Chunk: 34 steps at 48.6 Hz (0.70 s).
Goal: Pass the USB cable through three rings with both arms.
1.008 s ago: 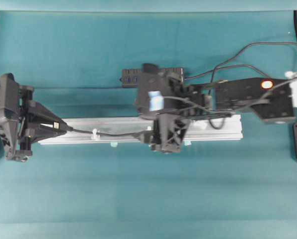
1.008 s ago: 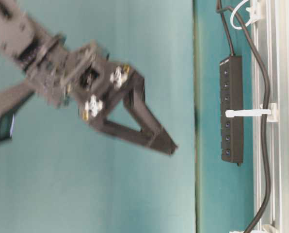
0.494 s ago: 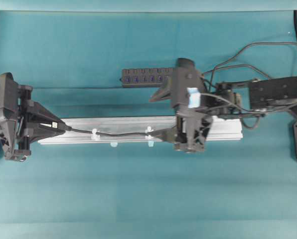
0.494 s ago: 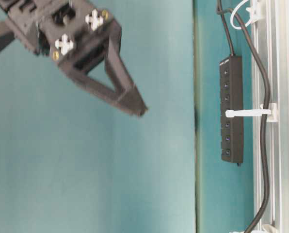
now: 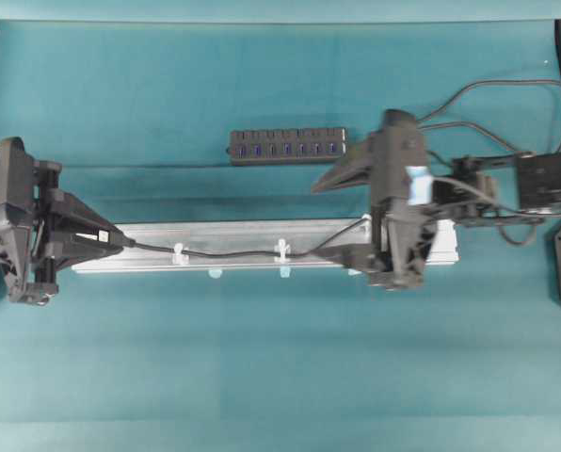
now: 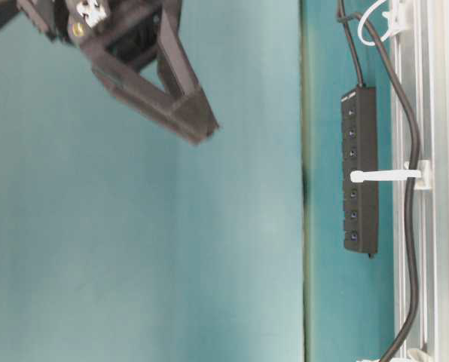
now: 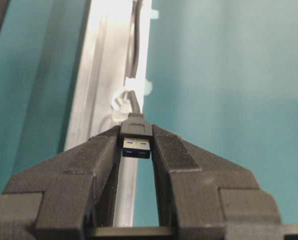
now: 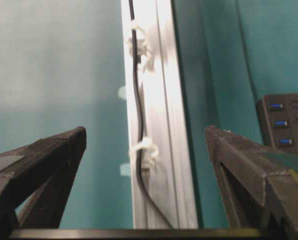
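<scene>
Left gripper (image 5: 120, 240): jaws clenched on the USB plug (image 7: 136, 140) at the left end of the rail; the plug sits lengthwise between the fingertips (image 7: 106, 145), its blue insert facing the wrist camera.
Right gripper (image 5: 346, 218): jaws spread wide and grasping nothing; it hangs above the right end of the rail, clear of the cable. In the wrist view both fingers (image 8: 49, 155) frame the rail from either side.
USB cable (image 5: 229, 252): runs from the left gripper rightward along the rail, through the two left-hand rings, then curves up toward the rear edge of the rail under the right gripper.
Rings: one (image 5: 179, 253) stands near the left end of the rail, one (image 5: 281, 250) near its middle; both have the cable inside them. A third ring can be made out overhead at the rear edge of the rail, just left of the right gripper.
Rail (image 5: 243, 231): silver aluminium, lying lengthwise across the middle of the worktop (image 5: 262, 358).
Hub (image 5: 287, 145): black multi-port strip with blue sockets, behind the rail and parallel to it, not touching it.
Worktop: teal surface.
</scene>
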### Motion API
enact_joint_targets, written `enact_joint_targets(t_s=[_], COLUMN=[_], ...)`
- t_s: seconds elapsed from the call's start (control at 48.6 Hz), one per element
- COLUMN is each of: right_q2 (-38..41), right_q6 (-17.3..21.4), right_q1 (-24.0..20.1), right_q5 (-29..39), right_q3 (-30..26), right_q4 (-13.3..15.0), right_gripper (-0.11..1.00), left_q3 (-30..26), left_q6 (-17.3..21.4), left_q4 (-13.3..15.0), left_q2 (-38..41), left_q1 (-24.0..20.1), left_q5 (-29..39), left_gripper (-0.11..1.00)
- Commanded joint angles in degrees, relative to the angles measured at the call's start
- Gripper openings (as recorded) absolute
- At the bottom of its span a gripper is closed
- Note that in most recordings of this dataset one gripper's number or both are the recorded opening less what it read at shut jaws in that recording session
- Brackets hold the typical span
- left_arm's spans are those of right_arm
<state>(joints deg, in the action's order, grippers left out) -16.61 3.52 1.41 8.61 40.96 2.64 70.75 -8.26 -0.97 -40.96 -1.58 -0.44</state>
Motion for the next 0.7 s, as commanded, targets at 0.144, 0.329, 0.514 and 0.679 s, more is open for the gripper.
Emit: enact_joint_targets(t_s=[0.144, 0.329, 0.514, 0.679], right_q2=[-6.1, -8.4, -8.5, -8.5], right_q6=[0.4, 0.4, 0.4, 0.4], right_q1=[-0.8, -1.1, -1.1, -1.2], right_q5=[-4.0, -7.1, -7.9, -7.9], right_q3=[3.7, 5.7, 5.8, 5.8], right_q4=[-0.5, -1.8, -1.8, -1.9], right_gripper=[0.72, 0.72, 0.72, 0.72], left_q3=[-1.3, -1.3, -1.3, -1.3], left_q6=[-0.1, -0.1, -0.1, -0.1], left_q4=[-0.2, -0.2, -0.2, -0.2], left_q2=[-0.1, -0.1, -0.2, -0.3], left_q1=[-0.1, -0.1, 0.0, -0.1], left_q5=[-0.3, -0.3, -0.3, -0.3], left_gripper=[0.24, 0.24, 0.24, 0.24])
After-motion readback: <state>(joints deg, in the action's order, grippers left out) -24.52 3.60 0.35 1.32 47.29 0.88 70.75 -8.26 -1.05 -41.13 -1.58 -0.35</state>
